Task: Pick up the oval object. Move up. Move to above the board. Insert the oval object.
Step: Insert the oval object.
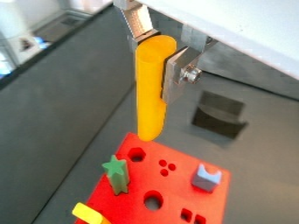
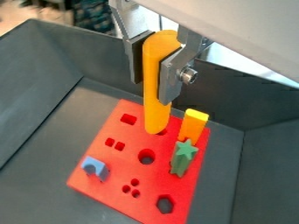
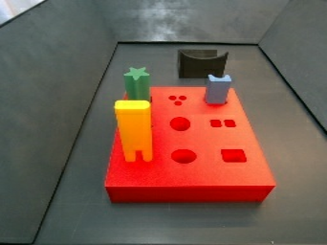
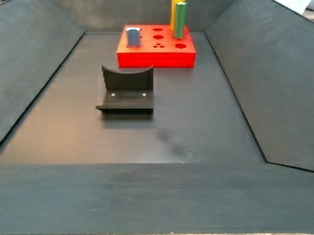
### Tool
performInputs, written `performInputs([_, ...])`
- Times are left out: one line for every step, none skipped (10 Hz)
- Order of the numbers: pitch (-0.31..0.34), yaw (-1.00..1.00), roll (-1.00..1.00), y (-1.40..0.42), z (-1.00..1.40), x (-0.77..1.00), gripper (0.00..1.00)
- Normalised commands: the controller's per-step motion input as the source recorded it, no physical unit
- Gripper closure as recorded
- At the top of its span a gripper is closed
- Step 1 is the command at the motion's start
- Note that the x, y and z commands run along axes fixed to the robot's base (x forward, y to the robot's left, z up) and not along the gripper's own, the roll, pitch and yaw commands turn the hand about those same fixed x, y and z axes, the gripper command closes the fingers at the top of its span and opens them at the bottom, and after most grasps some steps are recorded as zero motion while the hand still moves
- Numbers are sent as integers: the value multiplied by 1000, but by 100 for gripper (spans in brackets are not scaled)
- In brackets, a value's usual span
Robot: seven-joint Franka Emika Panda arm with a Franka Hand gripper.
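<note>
- Oval object (image 1: 153,87), a tall, slim, smooth plastic peg, yellow up top shading to orange below, sits upright in my hand (image 1: 156,51); my flat silver fingers (image 2: 170,72) are closed on its upper part, one on each side.
- Both wrist views show the peg's lower end hanging over the board (image 2: 121,153), a large flat red rectangular slab with round and square holes cut in its top face; the tip does not touch it.
- My hand is not seen in either side view, so its height above the dark grey surface (image 4: 160,128) cannot be read from them.
- On the board stand a green star-shaped peg (image 3: 137,82), a wider yellow-orange block with a notched base (image 3: 133,131) and a small grey-blue block (image 3: 219,88).
- In a side view, the board lies towards the far edge of the surface, and the fixture (image 4: 125,90), a dark L-shaped bracket on a base plate, stands apart from it, closer to the middle of the surface.
</note>
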Motion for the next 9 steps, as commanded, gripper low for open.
performInputs([0,-617,0,-63,-77,423,100])
performInputs([-3,-709,3,-51,-103,340,100])
performInputs([-24,-649,21,-66,-160,414,100])
performInputs([-59,-700,34,-111,-211,334,100])
performInputs([-44,-889,14,-186,-186,71,100])
performInputs([-10,-931,0,-180,-134,17,100])
performInputs([0,-937,0,-183,-120,0,100])
performInputs([0,-937,0,-203,-146,0,100])
performInputs([17,-894,0,-226,-129,0,100])
